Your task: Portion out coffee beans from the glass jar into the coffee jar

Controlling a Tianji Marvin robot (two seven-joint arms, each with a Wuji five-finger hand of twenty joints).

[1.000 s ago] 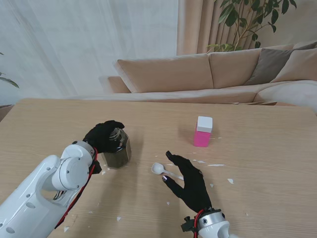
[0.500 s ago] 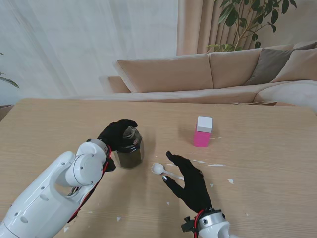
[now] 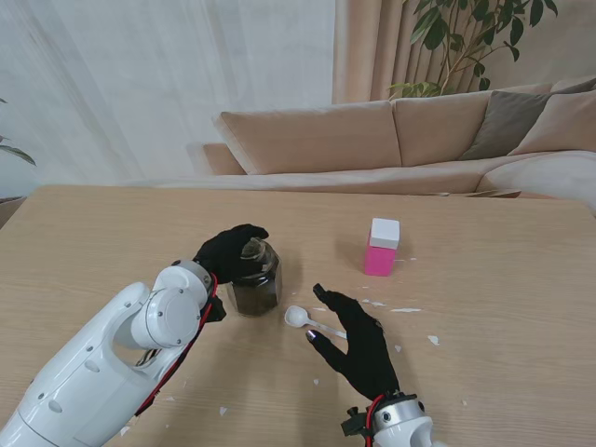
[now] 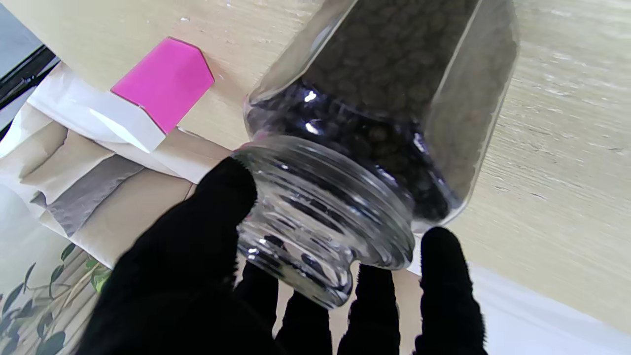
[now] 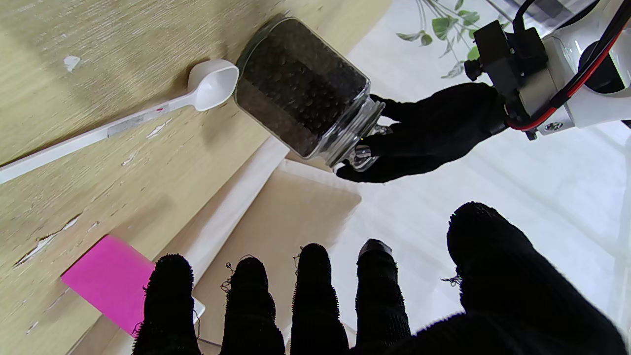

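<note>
The glass jar (image 3: 252, 286) is dark with coffee beans and stands upright on the wooden table, left of centre. My left hand (image 3: 231, 252) is cupped round its threaded neck from above; the left wrist view shows the fingers (image 4: 207, 231) curled round the open glass jar (image 4: 384, 113). A white measuring spoon (image 3: 304, 319) lies just right of the jar, its bowl close to the glass jar (image 5: 300, 88). My right hand (image 3: 358, 346) hovers open, fingers spread, over the spoon's handle. The pink coffee jar (image 3: 381, 248) with a white lid stands farther back on the right.
White flecks and scuffs (image 3: 406, 310) dot the table near the right hand. A beige sofa (image 3: 391, 140) and a plant (image 3: 466, 37) lie beyond the table's far edge (image 3: 298, 191).
My left hand has carried the glass jar to the right, closer to the spoon's bowl. The right hand and the spoon have stayed put.
</note>
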